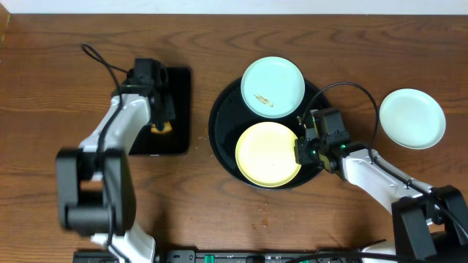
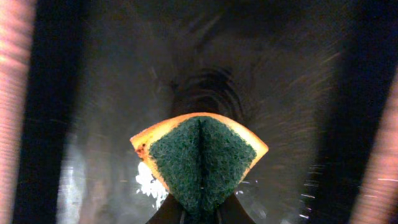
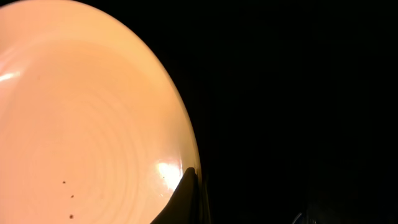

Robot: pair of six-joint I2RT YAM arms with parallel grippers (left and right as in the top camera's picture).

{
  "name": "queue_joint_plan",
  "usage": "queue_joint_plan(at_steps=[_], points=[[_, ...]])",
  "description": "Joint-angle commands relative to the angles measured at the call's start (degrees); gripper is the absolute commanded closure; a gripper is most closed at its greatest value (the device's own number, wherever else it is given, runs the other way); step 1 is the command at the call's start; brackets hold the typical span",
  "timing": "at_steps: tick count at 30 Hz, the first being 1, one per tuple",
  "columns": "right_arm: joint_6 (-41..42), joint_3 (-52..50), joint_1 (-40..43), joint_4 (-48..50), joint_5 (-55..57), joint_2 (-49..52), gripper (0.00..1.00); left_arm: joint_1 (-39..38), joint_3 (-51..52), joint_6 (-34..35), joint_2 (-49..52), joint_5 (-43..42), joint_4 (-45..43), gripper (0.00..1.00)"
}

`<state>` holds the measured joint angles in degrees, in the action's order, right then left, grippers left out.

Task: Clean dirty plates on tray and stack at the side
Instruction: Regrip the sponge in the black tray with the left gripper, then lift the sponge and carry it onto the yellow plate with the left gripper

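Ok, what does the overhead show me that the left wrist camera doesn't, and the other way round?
Only overhead: the round tray holding the yellow plate and a smeared blue plate, a clean-looking blue plate on the table to the right, and the right pincer pinching the yellow plate's rim. Only left wrist: the sponge is folded, green side out, in the left pincer, with white specks beneath it. Both: the sponge over the small rectangular tray.
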<state>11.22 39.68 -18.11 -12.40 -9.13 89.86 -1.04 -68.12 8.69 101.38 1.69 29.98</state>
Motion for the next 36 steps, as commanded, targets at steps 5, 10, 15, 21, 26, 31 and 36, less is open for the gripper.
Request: queue_joint_plan(at_steps=[5, 10, 15, 21, 26, 31, 36], points=[[1.18, 1.79, -0.09, -2.43, 7.04, -9.86, 0.99, -0.02, -0.46, -1.16, -11.54, -1.22, 1.25, 0.92], [1.18, 1.55, -0.76, -3.72, 10.4, -10.16, 0.99, -0.02, -0.35, -2.54, -11.15, -2.75, 4.5, 0.92], [1.53, 1.33, -0.72, -3.65, 10.73, -8.9, 0.99, -0.02, -0.35, -4.0, -11.26, -8.13, 4.7, 0.92], [2.91, 1.33, -0.72, -3.3, 12.09, -6.14, 0.99, -0.44, -0.35, -5.88, -11.26, -13.77, 8.46, 0.92], [2.91, 1.33, -0.72, -3.26, 12.09, -6.05, 0.99, -1.57, 0.09, -7.45, -11.21, -6.12, 7.5, 0.93], [2.91, 1.33, -0.72, -3.32, 12.09, -6.05, 0.99, -1.86, 0.57, -5.88, -10.97, -3.89, 3.15, 0.92], [2.89, 1.33, -0.72, -3.43, 12.09, -6.05, 0.99, -2.05, 0.98, -6.47, -10.84, -1.14, -2.08, 0.93]])
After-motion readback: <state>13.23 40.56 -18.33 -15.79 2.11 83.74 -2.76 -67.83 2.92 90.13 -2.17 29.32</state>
